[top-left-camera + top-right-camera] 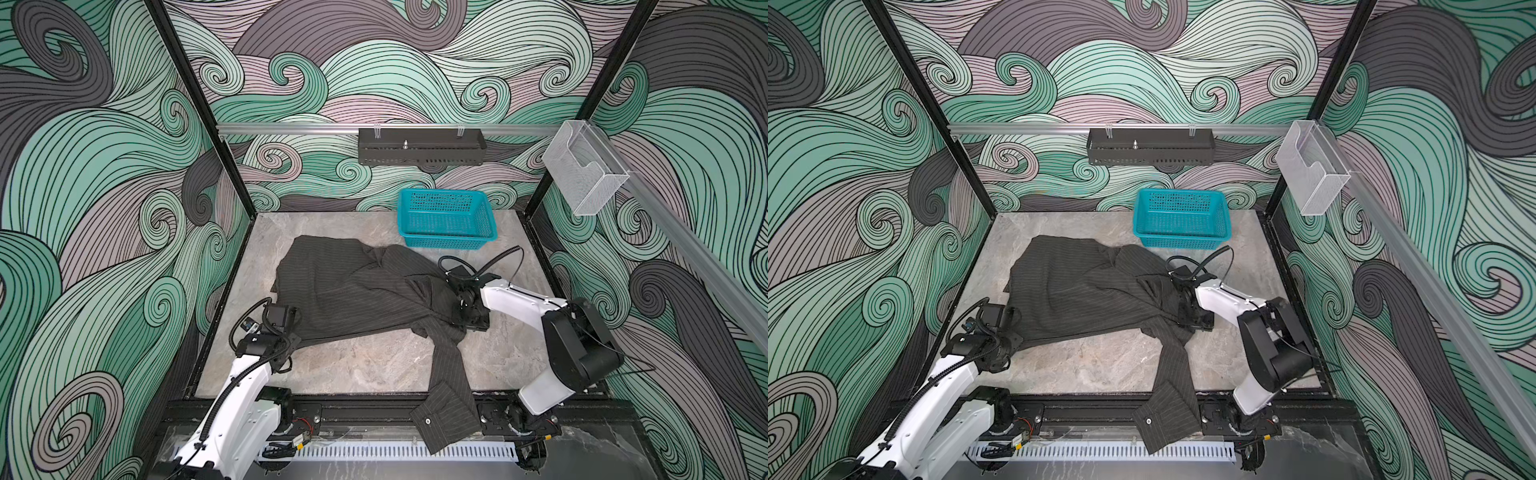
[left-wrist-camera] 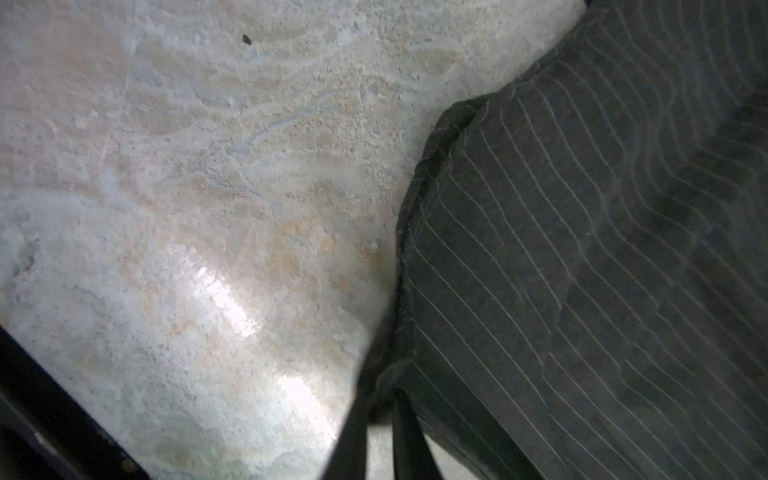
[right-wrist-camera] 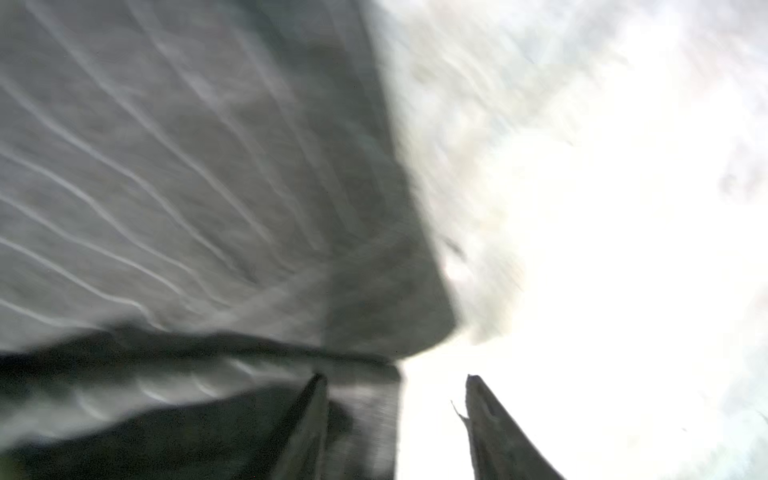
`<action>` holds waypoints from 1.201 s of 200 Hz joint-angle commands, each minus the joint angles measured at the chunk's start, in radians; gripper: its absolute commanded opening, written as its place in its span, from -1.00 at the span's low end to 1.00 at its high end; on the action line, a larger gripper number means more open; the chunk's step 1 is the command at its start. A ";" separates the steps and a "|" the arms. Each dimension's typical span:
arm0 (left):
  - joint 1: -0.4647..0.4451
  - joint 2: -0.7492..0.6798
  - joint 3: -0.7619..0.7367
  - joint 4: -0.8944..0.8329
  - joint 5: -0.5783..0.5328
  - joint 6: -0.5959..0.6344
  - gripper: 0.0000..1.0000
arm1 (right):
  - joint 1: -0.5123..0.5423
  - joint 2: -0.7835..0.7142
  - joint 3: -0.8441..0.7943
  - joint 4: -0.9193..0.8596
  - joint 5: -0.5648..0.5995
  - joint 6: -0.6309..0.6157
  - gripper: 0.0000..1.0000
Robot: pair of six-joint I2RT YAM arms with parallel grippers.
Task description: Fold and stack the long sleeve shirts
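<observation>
Left jaws: narrowly parted at the shirt [image 2: 582,270] hem; whether they grip it cannot be told. Right jaws: spread, cloth edge lying between. Shirt: one, crumpled mid-bench [image 1: 365,365], body's long axis left to right; one sleeve [image 1: 449,370] trails nearward, cuff [image 1: 444,419] overhanging the front edge. Basket [image 1: 444,241]: one, far side, apart.

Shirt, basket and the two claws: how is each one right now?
Shirt: unfolded and rumpled, one sleeve trailing off the front edge of the table.
Basket: upright, looks empty.
Left claw: a little open, at the shirt's hem.
Right claw: wide open, shirt edge partly in the gap.
</observation>
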 commanded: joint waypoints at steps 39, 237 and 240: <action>-0.012 -0.103 0.342 -0.176 0.148 0.089 0.47 | 0.006 -0.221 0.126 -0.106 -0.007 -0.026 0.49; 0.153 0.557 0.211 0.223 0.371 0.245 0.27 | 0.073 0.089 0.544 -0.118 0.203 -0.336 -1.00; 0.154 0.560 0.210 0.226 0.374 0.247 0.27 | 0.073 0.079 0.549 -0.130 0.202 -0.341 -1.00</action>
